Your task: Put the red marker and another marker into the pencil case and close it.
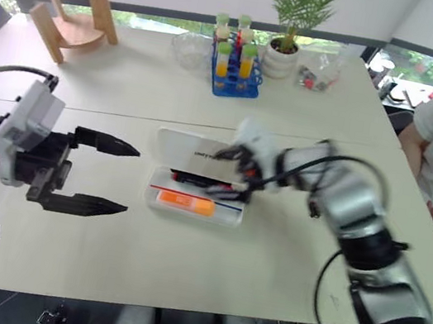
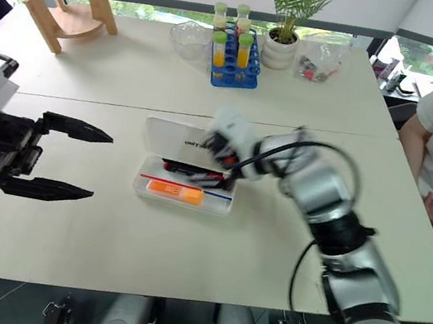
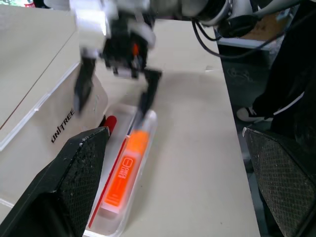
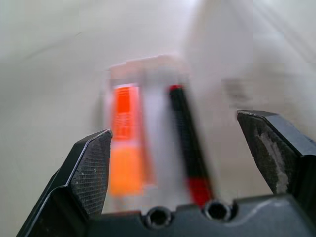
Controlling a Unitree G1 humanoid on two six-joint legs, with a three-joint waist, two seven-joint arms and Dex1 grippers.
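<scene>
Pencil case (image 1: 197, 177) lies open holding red marker (image 1: 196, 181) and orange highlighter (image 1: 185, 202); right gripper (image 3: 116, 98), fingers spread above it, could snag the tray, left gripper (image 1: 105, 176) spread beside it.

Bright, even daylight, coming from the windows behind the pale cream table (image 1: 129, 88); shadows under objects are soft and faint. Head views sharp at centre, edges bowed by wide-angle distortion. The silver-and-black right gripper (image 1: 234, 183) is smeared by motion blur in head and left wrist views. Right wrist view heavily blurred: the white hinged plastic pencil case (image 4: 148, 89) is streaked, washed out, mild glare on it.
</scene>
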